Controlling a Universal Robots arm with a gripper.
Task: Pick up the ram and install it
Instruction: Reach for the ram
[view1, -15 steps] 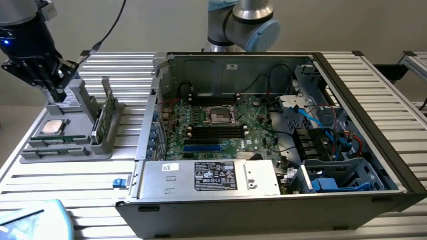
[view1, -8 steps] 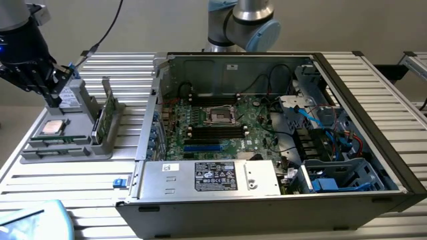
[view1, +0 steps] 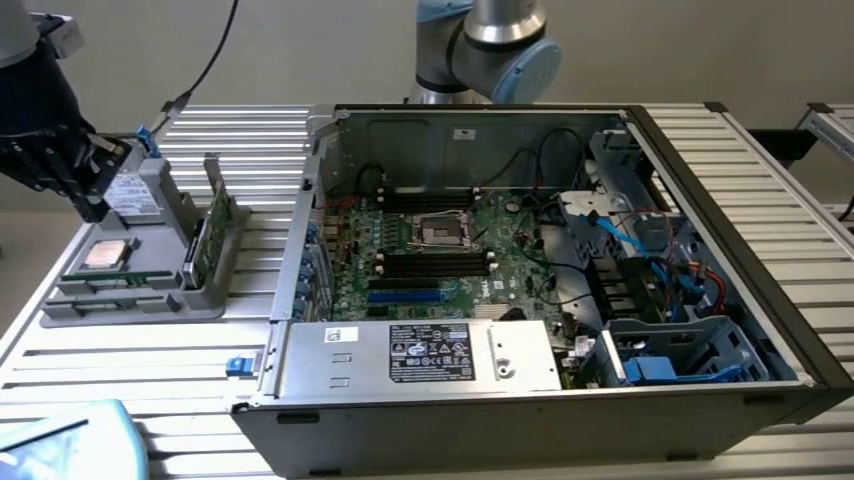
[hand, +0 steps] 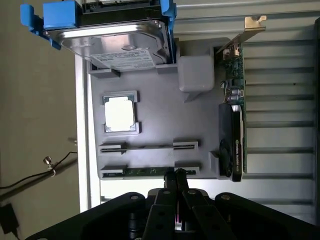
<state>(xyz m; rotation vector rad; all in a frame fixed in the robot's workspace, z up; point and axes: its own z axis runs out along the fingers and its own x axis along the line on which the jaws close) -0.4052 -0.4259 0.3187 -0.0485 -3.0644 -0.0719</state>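
Over a grey moulded plastic parts tray (hand: 160, 115) on a ribbed metal table (view1: 240, 130), the arm's black gripper (hand: 176, 173) hangs with its two fingers pressed flat together, closed on nothing. The ram (hand: 145, 171), a long, thin green circuit-board stick, sits on edge in the tray slot closest to the fingertips. In the wrist view the fingertips stand over one end of it; whether they touch it cannot be told.

The next narrow slot (hand: 150, 146) out from the gripper looks dark. Beyond it a square silver processor chip (hand: 120, 112) rests in its recess. Farthest from the gripper, a silver hard drive (hand: 120, 42) in blue plastic rails stands at the tray's end. Off to one side of the fingers, a green graphics card with a black shroud (hand: 232, 135) stands on edge along the tray's border.

Well apart from the gripper, toward the exterior view's right, is the open grey metal computer case (view1: 534, 420). The big green motherboard (view1: 494, 250) lies flat inside it.
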